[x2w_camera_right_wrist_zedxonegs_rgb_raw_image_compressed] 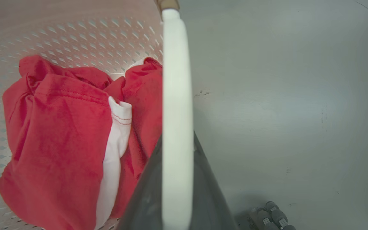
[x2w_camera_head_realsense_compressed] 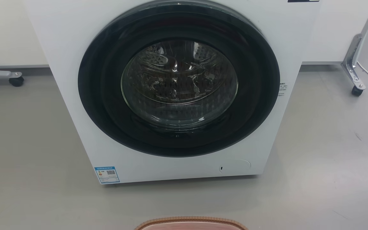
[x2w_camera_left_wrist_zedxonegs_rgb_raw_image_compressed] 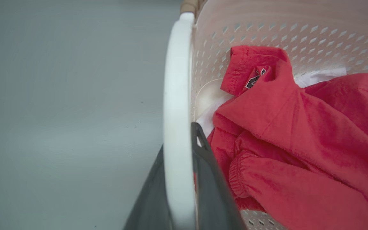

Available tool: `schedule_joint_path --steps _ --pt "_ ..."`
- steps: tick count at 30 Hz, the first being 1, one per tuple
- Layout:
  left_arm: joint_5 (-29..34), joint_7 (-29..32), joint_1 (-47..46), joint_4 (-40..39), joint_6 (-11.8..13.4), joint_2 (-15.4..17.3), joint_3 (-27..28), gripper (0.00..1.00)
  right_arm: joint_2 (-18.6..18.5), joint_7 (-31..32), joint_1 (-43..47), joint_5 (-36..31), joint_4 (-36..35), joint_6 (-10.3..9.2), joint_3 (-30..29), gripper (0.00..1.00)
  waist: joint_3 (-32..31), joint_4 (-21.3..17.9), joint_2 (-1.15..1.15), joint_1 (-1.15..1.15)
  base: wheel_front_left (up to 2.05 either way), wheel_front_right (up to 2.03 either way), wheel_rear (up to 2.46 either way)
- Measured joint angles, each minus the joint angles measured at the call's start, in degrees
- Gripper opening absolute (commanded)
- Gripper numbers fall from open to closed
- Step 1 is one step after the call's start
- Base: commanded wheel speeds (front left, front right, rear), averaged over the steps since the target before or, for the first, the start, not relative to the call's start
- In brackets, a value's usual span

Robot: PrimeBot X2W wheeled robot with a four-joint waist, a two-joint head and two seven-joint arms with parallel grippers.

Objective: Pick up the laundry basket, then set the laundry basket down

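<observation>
Looks like the carrying step: laundry basket (x2w_camera_head_realsense_compressed: 190, 220) already gripped at both white handles, set-down not yet made. Cannot tell from these views whether lifted clear of the floor (x2w_camera_head_realsense_compressed: 27, 143) or resting on it.

Next calls, as a judgement, for lowering both sides together and level, to avoid tipping out the red garment (x2w_camera_left_wrist_zedxonegs_rgb_raw_image_compressed: 299, 137) and white cloth (x2w_camera_right_wrist_zedxonegs_rgb_raw_image_compressed: 115, 143) inside, then seating the base flat on the floor before letting go. Needs care to stop short of the washing machine (x2w_camera_head_realsense_compressed: 177, 95) straight ahead, and to avoid twisting the thin handles by moving one arm ahead of the other.

At the left side: left jaws closed on the left handle (x2w_camera_left_wrist_zedxonegs_rgb_raw_image_compressed: 177, 111), pinching it between one dark finger (x2w_camera_left_wrist_zedxonegs_rgb_raw_image_compressed: 212, 185) on the basket's inner side, beside the red garment, and the other on the outer side, over bare floor. At the right side: right jaws likewise pressed onto the right handle (x2w_camera_right_wrist_zedxonegs_rgb_raw_image_compressed: 177, 111), one finger (x2w_camera_right_wrist_zedxonegs_rgb_raw_image_compressed: 145, 191) toward the laundry, the other toward the floor. Grips each handle low in its wrist view, with the white bar running on upward past the fingertips to the brown rim (x2w_camera_left_wrist_zedxonegs_rgb_raw_image_compressed: 188, 5).

Sits centred at the bottom edge of the head view, with a strip of rim in sight, near the washing machine's front but apart from it.
</observation>
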Motion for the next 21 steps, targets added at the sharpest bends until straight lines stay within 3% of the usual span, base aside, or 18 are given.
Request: schedule_joint_path --steps 21 --pt "-1.6 0.0 -0.2 0.7 0.4 0.0 -1.0 0.00 0.0 -0.6 -0.6 2.0 0.0 0.15 2.4 0.00 0.3 -0.1 0.00 0.00 0.00 0.00 0.00"
